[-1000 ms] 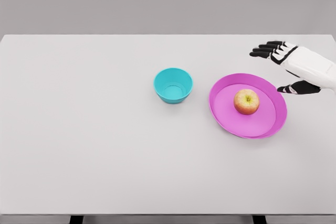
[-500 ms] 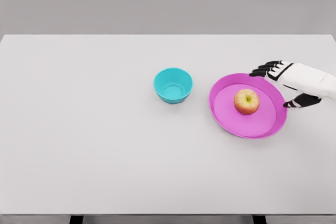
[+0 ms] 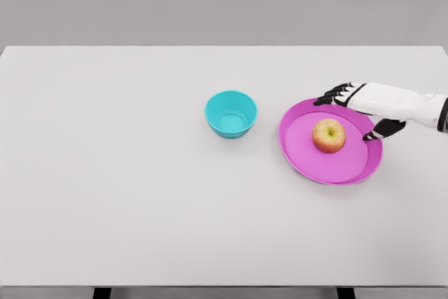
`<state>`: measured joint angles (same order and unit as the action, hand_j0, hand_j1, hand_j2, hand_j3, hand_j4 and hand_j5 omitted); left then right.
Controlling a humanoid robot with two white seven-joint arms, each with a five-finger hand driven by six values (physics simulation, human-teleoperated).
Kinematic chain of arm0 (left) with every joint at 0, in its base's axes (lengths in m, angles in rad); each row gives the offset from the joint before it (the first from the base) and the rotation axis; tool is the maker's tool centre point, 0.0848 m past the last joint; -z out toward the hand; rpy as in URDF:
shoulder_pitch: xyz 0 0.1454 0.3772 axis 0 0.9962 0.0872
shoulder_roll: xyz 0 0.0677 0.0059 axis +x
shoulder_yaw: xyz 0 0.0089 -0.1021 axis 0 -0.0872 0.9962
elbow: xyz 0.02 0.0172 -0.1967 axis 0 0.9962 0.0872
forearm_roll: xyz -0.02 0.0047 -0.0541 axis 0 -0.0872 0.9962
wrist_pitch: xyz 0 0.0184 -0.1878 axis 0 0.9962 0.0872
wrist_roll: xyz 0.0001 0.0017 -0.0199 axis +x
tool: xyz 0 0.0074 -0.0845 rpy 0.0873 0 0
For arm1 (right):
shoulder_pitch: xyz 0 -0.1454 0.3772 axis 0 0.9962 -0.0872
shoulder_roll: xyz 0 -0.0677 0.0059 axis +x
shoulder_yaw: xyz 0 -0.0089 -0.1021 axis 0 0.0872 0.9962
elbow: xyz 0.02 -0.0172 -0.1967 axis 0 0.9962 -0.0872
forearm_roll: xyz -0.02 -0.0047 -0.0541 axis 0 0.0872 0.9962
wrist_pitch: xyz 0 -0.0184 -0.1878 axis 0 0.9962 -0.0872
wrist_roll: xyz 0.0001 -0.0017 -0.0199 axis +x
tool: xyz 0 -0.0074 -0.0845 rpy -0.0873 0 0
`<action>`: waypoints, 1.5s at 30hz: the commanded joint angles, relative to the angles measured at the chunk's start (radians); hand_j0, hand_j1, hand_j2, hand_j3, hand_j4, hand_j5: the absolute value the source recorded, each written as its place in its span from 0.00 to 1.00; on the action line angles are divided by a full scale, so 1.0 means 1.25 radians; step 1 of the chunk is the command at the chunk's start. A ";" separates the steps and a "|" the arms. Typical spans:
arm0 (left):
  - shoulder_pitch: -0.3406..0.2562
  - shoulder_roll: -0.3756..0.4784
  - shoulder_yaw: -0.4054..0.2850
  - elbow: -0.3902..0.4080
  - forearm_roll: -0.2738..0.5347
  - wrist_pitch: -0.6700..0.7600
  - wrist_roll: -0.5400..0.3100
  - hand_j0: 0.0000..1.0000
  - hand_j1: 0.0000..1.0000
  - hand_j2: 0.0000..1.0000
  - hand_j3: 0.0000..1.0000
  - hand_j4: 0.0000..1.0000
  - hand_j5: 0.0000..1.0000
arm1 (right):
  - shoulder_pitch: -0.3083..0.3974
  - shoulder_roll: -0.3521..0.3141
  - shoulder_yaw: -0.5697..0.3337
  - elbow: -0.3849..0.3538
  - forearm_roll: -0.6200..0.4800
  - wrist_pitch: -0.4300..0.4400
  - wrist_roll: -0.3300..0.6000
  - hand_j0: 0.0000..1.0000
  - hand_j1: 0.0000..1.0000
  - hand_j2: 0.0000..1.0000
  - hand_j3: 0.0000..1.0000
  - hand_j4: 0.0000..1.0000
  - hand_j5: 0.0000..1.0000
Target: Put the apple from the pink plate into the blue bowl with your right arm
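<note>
A red-yellow apple sits near the middle of the pink plate on the right half of the table. The blue bowl stands empty to the plate's left. My right hand reaches in from the right edge and hovers over the plate's far right rim, just right of the apple. Its black fingers are spread above the apple's far side and the thumb hangs apart on the near side. It holds nothing and does not touch the apple.
The white table stretches wide to the left and front. A grey wall runs behind its far edge.
My right hand has come down and leftward from beyond the plate's far right side to over the plate's rim, close beside the apple. Apple, plate and bowl stayed still.
</note>
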<state>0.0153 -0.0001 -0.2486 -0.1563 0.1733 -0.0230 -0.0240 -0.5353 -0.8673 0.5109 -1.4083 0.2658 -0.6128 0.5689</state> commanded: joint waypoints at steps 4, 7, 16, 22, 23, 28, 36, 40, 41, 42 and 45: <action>0.000 0.000 0.000 0.000 0.000 0.000 0.000 1.00 1.00 1.00 1.00 1.00 1.00 | -0.012 0.025 0.059 0.053 -0.004 0.002 0.003 1.00 1.00 1.00 1.00 1.00 1.00; 0.000 0.000 0.000 0.000 0.000 0.000 0.000 1.00 1.00 1.00 1.00 1.00 1.00 | -0.012 0.025 0.069 0.053 -0.004 0.002 0.003 1.00 1.00 1.00 1.00 1.00 1.00; 0.000 0.000 0.000 0.000 0.000 0.000 0.001 1.00 1.00 1.00 1.00 1.00 1.00 | -0.050 0.045 0.112 0.079 -0.004 0.002 0.003 1.00 1.00 1.00 1.00 1.00 1.00; 0.000 0.000 0.000 0.000 0.000 0.000 0.000 1.00 1.00 1.00 1.00 1.00 1.00 | -0.052 0.046 0.124 0.079 -0.004 0.002 0.003 1.00 1.00 1.00 1.00 1.00 1.00; 0.000 0.000 0.000 0.000 0.000 0.000 0.000 1.00 1.00 1.00 1.00 1.00 1.00 | -0.052 0.046 0.124 0.079 -0.004 0.002 0.003 1.00 1.00 1.00 1.00 1.00 1.00; 0.000 0.000 0.000 0.000 0.000 0.000 0.000 1.00 1.00 1.00 1.00 1.00 1.00 | -0.052 0.046 0.124 0.080 -0.004 0.002 0.003 1.00 1.00 1.00 1.00 1.00 1.00; 0.000 0.000 0.000 0.000 0.000 0.000 0.000 1.00 1.00 1.00 1.00 1.00 1.00 | -0.052 0.046 0.134 0.088 -0.003 0.002 0.003 1.00 1.00 1.00 1.00 1.00 1.00; 0.000 0.000 0.000 0.000 0.000 0.000 0.000 1.00 1.00 1.00 1.00 1.00 1.00 | -0.052 0.045 0.139 0.090 0.000 0.002 0.003 0.78 0.78 0.78 0.78 0.78 0.78; 0.000 0.000 0.000 0.000 0.000 0.000 0.000 1.00 1.00 1.00 1.00 1.00 1.00 | -0.052 0.045 0.139 0.090 0.002 0.002 0.003 0.74 0.74 0.74 0.74 0.74 0.74; 0.000 0.000 0.000 0.000 0.000 0.000 0.000 1.00 1.00 1.00 1.00 1.00 1.00 | -0.052 0.045 0.139 0.088 0.003 0.002 0.003 0.71 0.71 0.71 0.71 0.71 0.71; 0.000 0.000 0.000 0.000 0.000 0.000 0.001 1.00 1.00 1.00 1.00 1.00 1.00 | -0.052 0.045 0.139 0.087 0.003 0.002 0.003 0.60 0.60 0.60 0.60 0.60 0.60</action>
<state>0.0153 -0.0001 -0.2485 -0.1564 0.1733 -0.0230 -0.0240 -0.5998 -0.8104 0.6834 -1.2977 0.2724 -0.6119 0.5715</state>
